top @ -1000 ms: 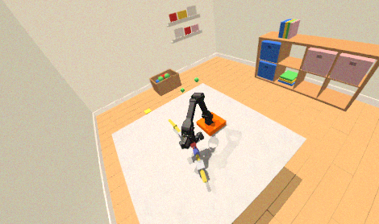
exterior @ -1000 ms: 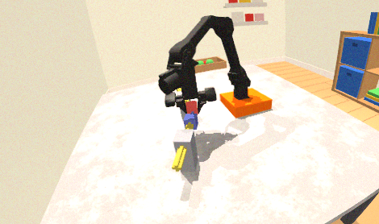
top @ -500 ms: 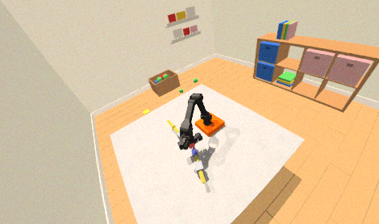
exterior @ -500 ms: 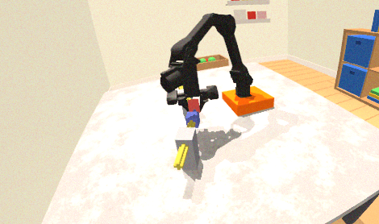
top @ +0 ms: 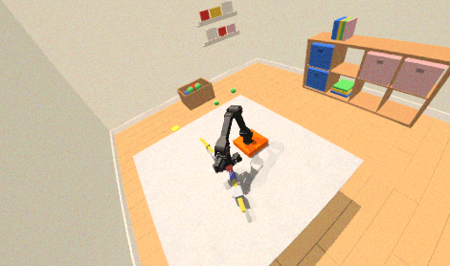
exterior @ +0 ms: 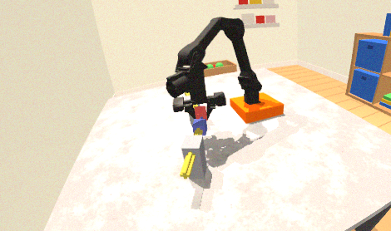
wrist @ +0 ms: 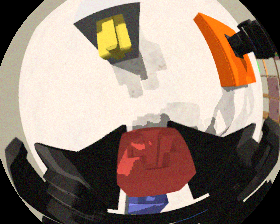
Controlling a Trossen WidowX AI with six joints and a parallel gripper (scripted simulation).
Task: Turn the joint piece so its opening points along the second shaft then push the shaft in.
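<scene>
My gripper (top: pixel 229 167) (exterior: pixel 200 113) (wrist: pixel 147 127) is shut on the red joint piece (top: pixel 230 168) (exterior: pixel 201 111) (wrist: pixel 156 172), one finger on each side. A blue hinge part (top: pixel 233 177) (exterior: pixel 199 126) (wrist: pixel 145 205) links it to the first yellow shaft (top: pixel 241 205) (exterior: pixel 187 165), which runs through a grey block (top: pixel 237 191) (exterior: pixel 191 143). The second yellow shaft (top: pixel 205 143) (wrist: pixel 107 39) sits in the second block (wrist: pixel 134 24), apart from the red piece. In the wrist view the red piece's recess shows; its exact alignment with that shaft I cannot tell.
The arm stands on an orange base (top: pixel 251 149) (exterior: pixel 262 112) (wrist: pixel 218 52) beside the shafts. The light mat (top: pixel 304 163) lies under everything. A brown box of balls (top: pixel 199 98) and a shelf (top: pixel 395 45) stand farther back.
</scene>
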